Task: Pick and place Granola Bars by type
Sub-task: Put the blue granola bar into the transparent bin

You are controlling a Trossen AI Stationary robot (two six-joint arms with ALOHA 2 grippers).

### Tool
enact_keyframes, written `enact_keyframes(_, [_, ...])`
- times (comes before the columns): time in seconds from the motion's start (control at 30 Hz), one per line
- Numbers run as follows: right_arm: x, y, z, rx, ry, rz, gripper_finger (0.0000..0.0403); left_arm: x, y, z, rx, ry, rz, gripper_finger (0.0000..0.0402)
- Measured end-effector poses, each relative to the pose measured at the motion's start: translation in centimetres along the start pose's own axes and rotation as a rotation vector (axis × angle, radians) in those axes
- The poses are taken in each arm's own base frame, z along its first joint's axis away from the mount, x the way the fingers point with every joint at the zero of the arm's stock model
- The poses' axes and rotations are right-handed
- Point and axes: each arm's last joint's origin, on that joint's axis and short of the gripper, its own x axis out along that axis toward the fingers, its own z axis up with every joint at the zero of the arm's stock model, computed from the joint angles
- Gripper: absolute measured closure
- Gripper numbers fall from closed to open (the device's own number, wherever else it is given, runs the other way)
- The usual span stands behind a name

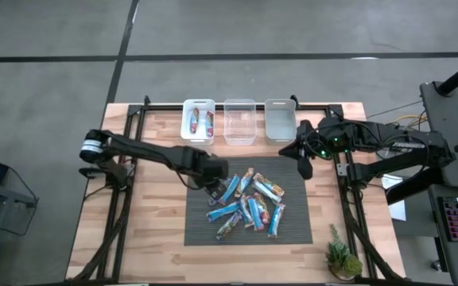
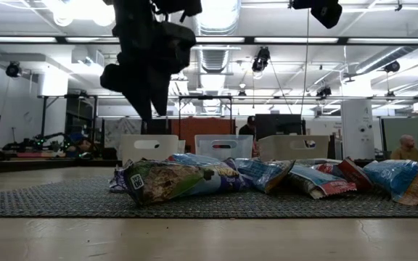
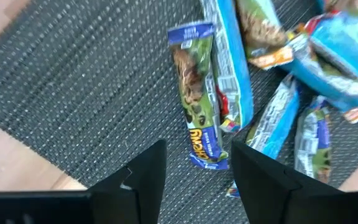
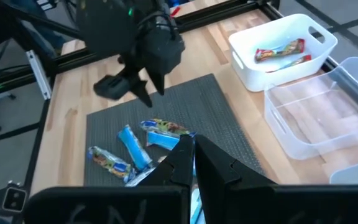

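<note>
From above, my left gripper (image 1: 211, 184) hangs at the mat's (image 1: 197, 230) left edge, beside the granola bars (image 1: 249, 206), ready to pick. My left wrist view shows its fingers spread over a green-printed bar (image 3: 197, 102). My right gripper (image 4: 193, 152) waits pressed shut near the bins (image 1: 239, 121).

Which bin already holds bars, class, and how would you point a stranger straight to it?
Start at the wooden table, then find the row of three bins along its far edge. Take the white bin at the left arm's end. It alone holds two red-wrapped granola bars; the other two bins hold none.
</note>
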Motion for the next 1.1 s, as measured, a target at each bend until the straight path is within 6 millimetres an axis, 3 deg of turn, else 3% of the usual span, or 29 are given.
enact_keyframes(0.43, [0.0,0.0,0.0,0.015,0.000,-0.001,0.0394,1.3,-1.5,-1.4,0.013,-0.003,0.023,0.0239])
enact_keyframes(0.7, [0.0,0.0,0.0,0.015,0.000,-0.001,0.0394,1.3,-1.7,-1.0,-0.004,-0.082,0.021,0.0239])
enact_keyframes(1.1, [0.0,0.0,0.0,0.023,-0.006,0.001,0.0394,4.4,-2.0,-0.8,-0.012,-0.077,0.075,0.0239])
